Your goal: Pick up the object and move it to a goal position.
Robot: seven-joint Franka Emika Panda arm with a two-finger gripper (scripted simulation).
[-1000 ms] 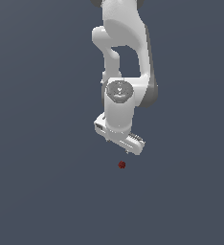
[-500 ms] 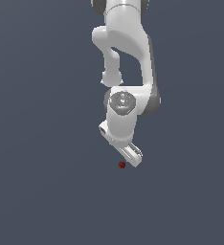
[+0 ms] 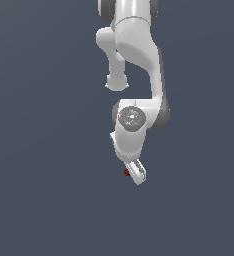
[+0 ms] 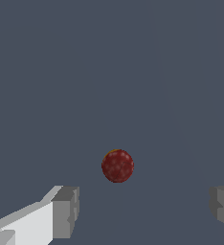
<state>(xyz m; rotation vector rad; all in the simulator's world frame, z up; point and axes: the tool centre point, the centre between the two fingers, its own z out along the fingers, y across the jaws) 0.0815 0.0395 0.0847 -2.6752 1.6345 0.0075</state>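
Claw [image 4: 142, 215] spread wide, jaws released, nothing gripped. Wrist view: two grey finger pads [image 4: 66, 210] sit far apart at opposite edges of the frame, w/ open gap between them.

Object [image 4: 117, 166] = small dark red ball, bumpy/speckled surface. Lies on flat grey worktop [image 4: 85, 72], ahead of the claw and roughly on the centre line between the two fingers, somewhat nearer one finger than the other. Not touching either pad; clear grey surface shows all round it.

Exterior view: white arm [image 3: 136, 55] reaches down from the top of the frame, wrist bent, claw [image 3: 135, 172] at its low end, tilted. Object [image 3: 126, 172] shows only as a red sliver just beside the claw body, on the exterior view's left of it; rest hidden behind the white housing. Whether the claw tips reach worktop level can't be told from this angle. Fingers not separable in this view, too small and overlapped.

Worktop [image 3: 49, 200] plain grey-blue throughout. Object resting on it, not lifted.
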